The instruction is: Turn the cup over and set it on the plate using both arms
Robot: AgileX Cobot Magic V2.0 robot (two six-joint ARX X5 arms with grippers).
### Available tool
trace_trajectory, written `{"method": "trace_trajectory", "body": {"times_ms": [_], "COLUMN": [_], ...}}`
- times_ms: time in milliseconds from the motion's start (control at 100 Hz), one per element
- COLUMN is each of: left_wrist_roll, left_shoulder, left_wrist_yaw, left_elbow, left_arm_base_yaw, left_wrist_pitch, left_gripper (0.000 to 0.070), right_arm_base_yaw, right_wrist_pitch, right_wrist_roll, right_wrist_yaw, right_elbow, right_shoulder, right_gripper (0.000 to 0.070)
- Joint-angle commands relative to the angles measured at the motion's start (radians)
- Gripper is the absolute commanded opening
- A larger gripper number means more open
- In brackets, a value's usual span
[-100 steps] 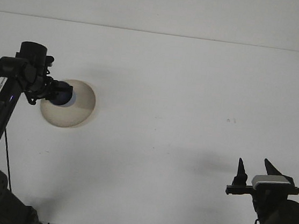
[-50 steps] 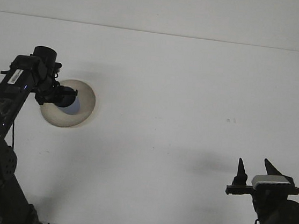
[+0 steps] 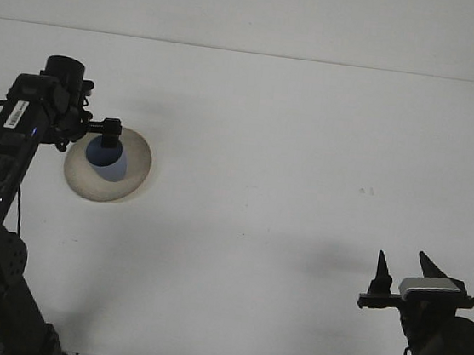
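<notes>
Sitting nearest the camera at the lower right, the right gripper [image 3: 403,274] is parked low with its two fingers standing well apart and empty. Farther off, on the left side of the white table [image 3: 308,151], the beige plate [image 3: 130,174] carries the blue cup [image 3: 106,157], which stands mouth up near the plate's middle. The left gripper [image 3: 111,136] hovers just at the cup's far rim; one dark finger shows above the cup, but whether the claw is spread or closed I cannot tell from this angle. The step in hand looks like the release and retreat after setting the cup down. Next, the left arm needs to pull clear without nudging the cup. Compared with half a second ago, the left wrist has lowered slightly and drawn back, and the cup's blue interior is now plainly exposed rather than covered by the gripper.
</notes>
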Motion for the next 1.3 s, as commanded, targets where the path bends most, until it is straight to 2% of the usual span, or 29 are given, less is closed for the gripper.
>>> {"method": "trace_trajectory", "body": {"times_ms": [0, 210, 430, 760, 1110, 1290], "left_wrist_roll": [0.0, -0.016, -0.034, -0.048, -0.047, -0.048], "left_shoulder": [0.016, -0.077, -0.264, -0.671, -1.113, -1.279], "left_wrist_yaw": [-0.003, -0.003, -0.003, -0.003, -0.003, -0.002], "left_elbow": [0.049, 0.05, -0.032, -0.389, -0.924, -1.14], "left_arm_base_yaw": [0.002, -0.001, -0.023, -0.097, -0.126, -0.126], "left_wrist_pitch": [-0.027, -0.066, -0.031, 0.195, 0.575, 0.708], "left_gripper": [0.0633, 0.0631, 0.0631, 0.063, 0.0631, 0.063], "right_arm_base_yaw": [0.001, 0.001, 0.001, 0.001, 0.001, 0.001], "right_wrist_pitch": [0.005, 0.0, -0.001, -0.001, -0.001, -0.001], "right_wrist_roll": [0.011, 0.011, 0.011, 0.011, 0.011, 0.011], "right_wrist_yaw": [0.001, 0.001, 0.001, 0.001, 0.001, 0.0], "right_elbow": [0.009, 0.009, 0.009, 0.009, 0.009, 0.009], "right_shoulder": [-0.002, -0.002, -0.001, -0.002, -0.001, -0.001], "right_gripper": [0.0485, 0.0485, 0.0485, 0.0485, 0.0485, 0.0485]}}
